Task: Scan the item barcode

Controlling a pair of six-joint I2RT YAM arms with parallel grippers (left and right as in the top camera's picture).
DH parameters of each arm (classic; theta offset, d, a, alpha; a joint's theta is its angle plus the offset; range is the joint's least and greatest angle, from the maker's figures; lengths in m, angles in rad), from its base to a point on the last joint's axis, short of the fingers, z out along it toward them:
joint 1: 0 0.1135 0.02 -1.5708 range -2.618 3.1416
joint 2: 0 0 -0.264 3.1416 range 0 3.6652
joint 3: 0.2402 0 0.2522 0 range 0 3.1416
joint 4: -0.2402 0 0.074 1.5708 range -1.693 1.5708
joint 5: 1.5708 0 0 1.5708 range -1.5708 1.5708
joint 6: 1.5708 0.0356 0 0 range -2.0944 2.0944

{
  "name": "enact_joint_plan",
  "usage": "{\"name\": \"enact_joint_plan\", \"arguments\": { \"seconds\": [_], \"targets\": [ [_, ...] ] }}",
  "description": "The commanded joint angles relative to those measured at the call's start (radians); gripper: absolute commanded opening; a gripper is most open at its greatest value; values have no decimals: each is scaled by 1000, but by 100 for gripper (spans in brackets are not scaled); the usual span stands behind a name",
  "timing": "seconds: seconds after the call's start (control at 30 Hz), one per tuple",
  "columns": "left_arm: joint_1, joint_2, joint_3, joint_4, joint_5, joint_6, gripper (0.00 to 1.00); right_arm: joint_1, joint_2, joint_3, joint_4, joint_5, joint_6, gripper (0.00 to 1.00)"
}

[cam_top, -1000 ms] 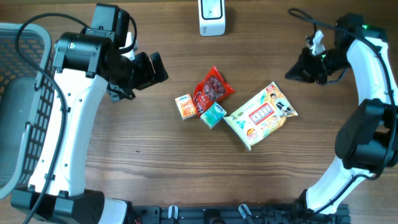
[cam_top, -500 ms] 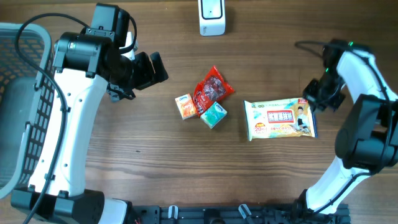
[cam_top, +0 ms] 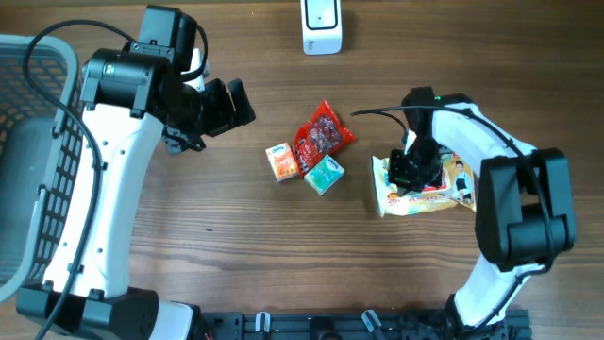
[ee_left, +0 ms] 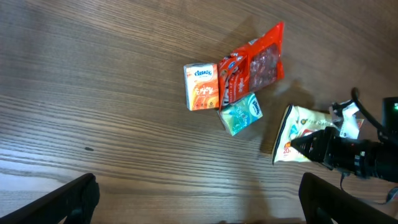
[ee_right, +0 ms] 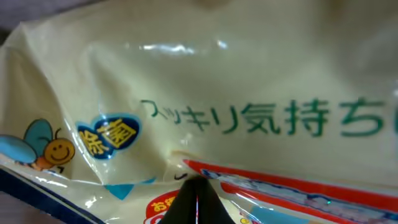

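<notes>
The pale yellow wipes pack (cam_top: 415, 200) lay flat on the wooden table (cam_top: 236, 264), right of centre, printed face up. Your right gripper (cam_top: 413, 172) stood directly over it with its jaws fully closed, nothing between them. In the right wrist view the joined fingertips (ee_right: 198, 200) pointed at the pack (ee_right: 199, 106), at or just off its film; you could not tell from any view whether they pressed on it. From overhead, that gripper and its wrist hid the middle of the pack, so only its left edge, bottom strip and right end showed.

Just left of the pack sat three smaller items bunched together: a teal packet (cam_top: 325, 175), a red snack bag (cam_top: 323, 134) and an orange box (cam_top: 281, 161), the teal one nearest. Your left gripper (cam_top: 225, 107) hung well apart to the left, jaws spread wide and holding nothing. The white scanner (cam_top: 321, 26) was cut off by the top edge, and the basket (cam_top: 57, 66) by the left edge.
</notes>
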Motion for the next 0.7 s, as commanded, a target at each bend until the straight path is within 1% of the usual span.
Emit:
{"name": "enact_joint_plan", "arguments": {
  "seconds": [0.0,0.1,0.13,0.17,0.23,0.3,0.33,0.37,0.4,0.43,0.47,0.5,0.53,0.6,0.67],
  "targets": [
    [-3,0,0,0,8,2,100,0,58,-9,176,12,40,4],
    [-3,0,0,0,8,2,100,-2,58,48,219,-25,22,4],
    [-3,0,0,0,8,2,100,-2,58,102,222,-40,-7,4],
    [-3,0,0,0,8,2,100,-2,58,153,204,-39,-34,5],
    [-3,0,0,0,8,2,100,-4,58,307,80,-39,-82,7],
    [-3,0,0,0,8,2,100,-17,57,469,-77,-35,-141,29],
    [-3,0,0,0,8,2,100,-21,56,533,-147,-35,-169,38],
    [-3,0,0,0,8,2,100,-24,55,591,-224,-35,-203,50],
    [-3,0,0,0,8,2,100,-24,55,618,-268,-36,-216,65],
    [-3,0,0,0,8,2,100,-19,55,620,-292,-53,-211,76],
    [-3,0,0,0,8,2,100,-11,56,605,-291,-86,-212,81],
    [-3,0,0,0,8,2,100,3,56,579,-283,-87,-211,84],
    [-3,0,0,0,8,2,100,34,57,542,-272,-36,-203,88],
    [-3,0,0,0,8,2,100,126,58,449,-195,126,-116,99],
    [-3,0,0,0,8,2,100,202,58,375,-110,244,-68,100]
  ]
}}
